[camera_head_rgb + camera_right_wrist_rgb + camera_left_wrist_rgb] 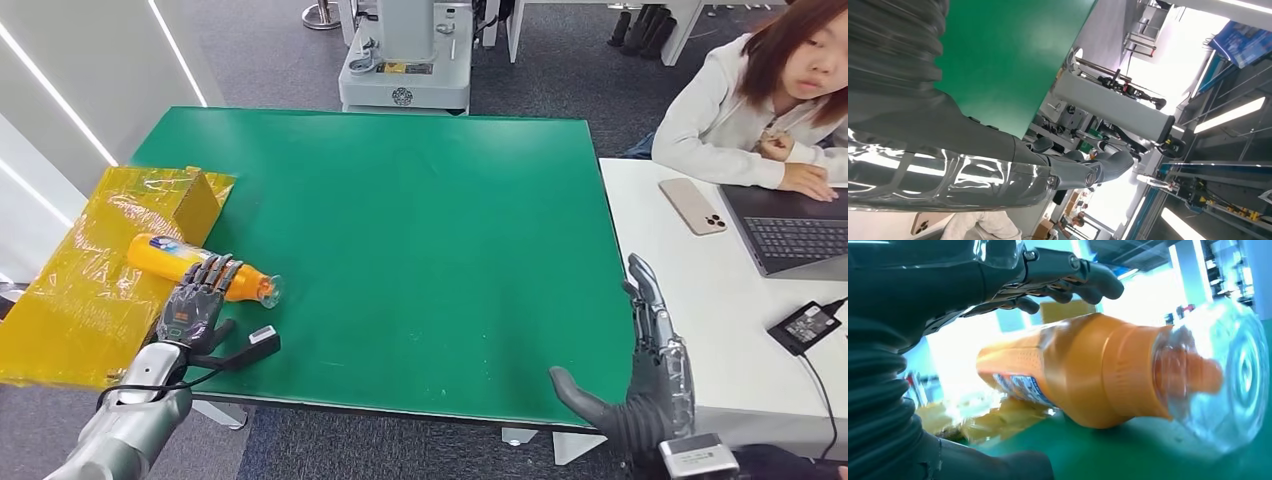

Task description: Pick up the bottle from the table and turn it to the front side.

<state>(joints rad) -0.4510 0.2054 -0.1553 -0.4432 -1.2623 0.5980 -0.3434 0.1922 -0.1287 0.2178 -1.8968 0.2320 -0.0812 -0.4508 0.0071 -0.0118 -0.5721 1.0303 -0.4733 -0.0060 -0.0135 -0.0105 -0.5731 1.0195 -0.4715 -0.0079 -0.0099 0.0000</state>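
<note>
An orange bottle with a clear cap lies on its side at the left edge of the green table, cap toward the table's middle. My left hand reaches over its neck end, fingers stretched above it. The left wrist view shows the bottle close, the fingers hovering over it with a gap and the thumb low beside it, so nothing is gripped. At the table's front right corner my right hand stands with fingers extended and nothing in it; the right wrist view shows this hand beside the table.
A yellow wrapped box on a yellow sheet lies behind the bottle at the left. A person sits at a white desk on the right with a phone, a laptop and a power adapter. A grey machine stands beyond the table.
</note>
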